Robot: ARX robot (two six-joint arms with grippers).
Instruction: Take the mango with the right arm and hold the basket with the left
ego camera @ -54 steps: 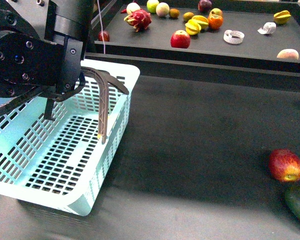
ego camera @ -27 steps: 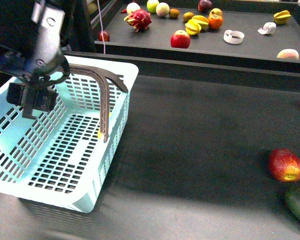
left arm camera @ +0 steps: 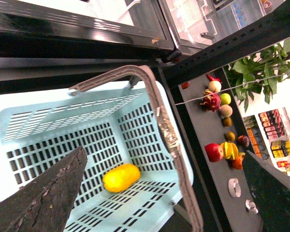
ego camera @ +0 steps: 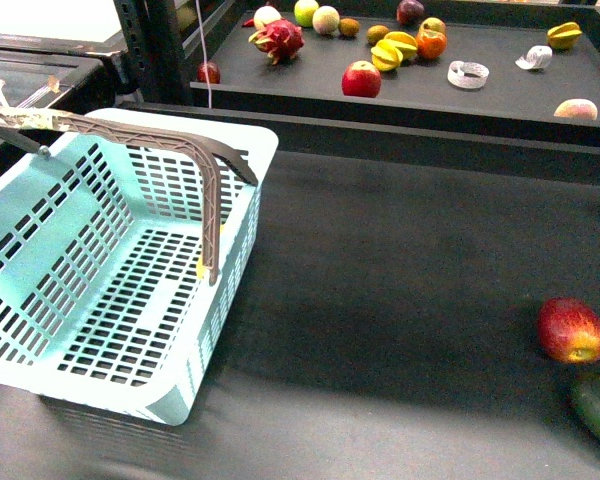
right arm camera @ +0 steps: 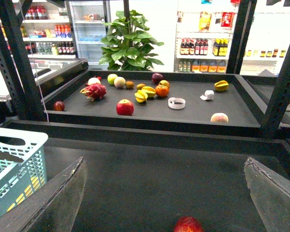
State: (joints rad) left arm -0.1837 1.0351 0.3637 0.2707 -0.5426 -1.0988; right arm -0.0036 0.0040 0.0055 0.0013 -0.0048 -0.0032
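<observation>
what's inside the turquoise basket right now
One mango lies on the floor of the basket, seen from the left wrist. In the front view the handle hides nearly all of it.

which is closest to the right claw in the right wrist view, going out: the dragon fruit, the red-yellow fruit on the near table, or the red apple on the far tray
1. Red-yellow fruit, just ahead of the right claw on the near table.
2. Red apple, on the far tray, toward its front.
3. Dragon fruit, farther back on that tray.
</observation>
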